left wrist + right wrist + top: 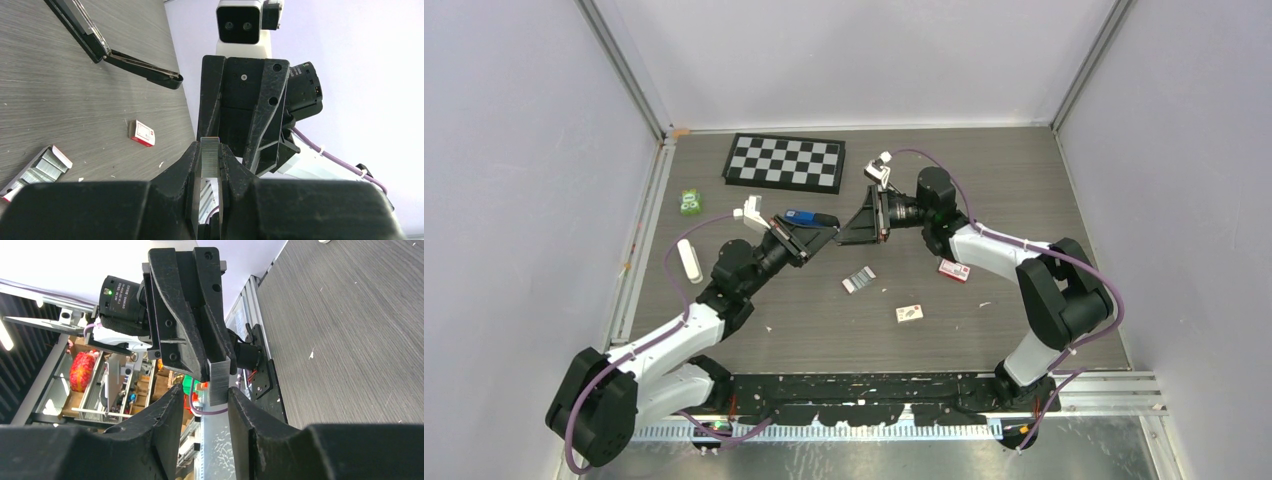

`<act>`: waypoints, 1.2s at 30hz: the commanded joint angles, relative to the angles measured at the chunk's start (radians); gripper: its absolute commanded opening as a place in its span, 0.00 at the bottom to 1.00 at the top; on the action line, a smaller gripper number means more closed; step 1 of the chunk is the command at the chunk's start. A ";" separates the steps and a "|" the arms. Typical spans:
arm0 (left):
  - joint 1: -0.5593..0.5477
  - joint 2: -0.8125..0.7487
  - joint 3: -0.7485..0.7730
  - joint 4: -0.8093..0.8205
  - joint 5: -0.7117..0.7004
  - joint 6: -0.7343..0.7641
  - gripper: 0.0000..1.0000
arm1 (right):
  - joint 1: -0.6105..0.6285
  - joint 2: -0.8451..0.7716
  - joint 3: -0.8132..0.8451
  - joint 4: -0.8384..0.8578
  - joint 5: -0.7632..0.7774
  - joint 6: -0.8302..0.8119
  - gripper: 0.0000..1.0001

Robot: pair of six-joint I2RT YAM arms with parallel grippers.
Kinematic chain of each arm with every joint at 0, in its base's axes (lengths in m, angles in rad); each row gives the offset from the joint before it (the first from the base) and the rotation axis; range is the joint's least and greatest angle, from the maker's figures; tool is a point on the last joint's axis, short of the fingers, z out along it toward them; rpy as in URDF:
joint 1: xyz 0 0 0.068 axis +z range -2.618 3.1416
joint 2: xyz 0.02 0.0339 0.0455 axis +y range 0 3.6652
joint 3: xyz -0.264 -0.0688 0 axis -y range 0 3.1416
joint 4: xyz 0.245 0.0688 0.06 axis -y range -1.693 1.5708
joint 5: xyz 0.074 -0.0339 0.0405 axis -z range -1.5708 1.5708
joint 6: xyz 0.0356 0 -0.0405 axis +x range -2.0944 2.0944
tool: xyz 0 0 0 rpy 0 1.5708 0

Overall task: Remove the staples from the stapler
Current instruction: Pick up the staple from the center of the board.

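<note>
Pale lavender walls (874,60) close in a grey wood-grain counter (1044,190). From above, the two claws meet near the counter's middle. What passes between them is lost behind their black bodies, and the stapler (809,217) is mostly hidden by the right one.

The left wrist camera shows the left claw (210,167) clamped on a strip of staples (210,147), which stands out past its fingertips toward the right claw facing it. That view also shows the stapler hinged wide open on the counter, and loose staples (42,167) partly cut off by the claw's body.

The right wrist camera shows the right claw (202,402) with its fingers spread and the strip's free end between them. The strip is close against one finger and clear of the other; whether it touches cannot be told.

A red-and-white box (954,270) lies toward the right edge, and a whitish box (911,313) lies closer to the near edge.
</note>
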 commanded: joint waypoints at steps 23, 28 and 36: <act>-0.013 -0.024 -0.014 0.081 -0.014 -0.002 0.37 | 0.008 0.002 0.008 0.048 -0.027 -0.013 0.08; -0.012 -0.096 -0.036 0.061 -0.018 0.083 0.63 | 0.008 -0.020 0.018 -0.048 -0.029 -0.113 0.08; 0.008 -0.196 -0.037 -0.004 0.068 0.237 0.80 | 0.015 -0.078 0.068 -0.394 -0.003 -0.456 0.08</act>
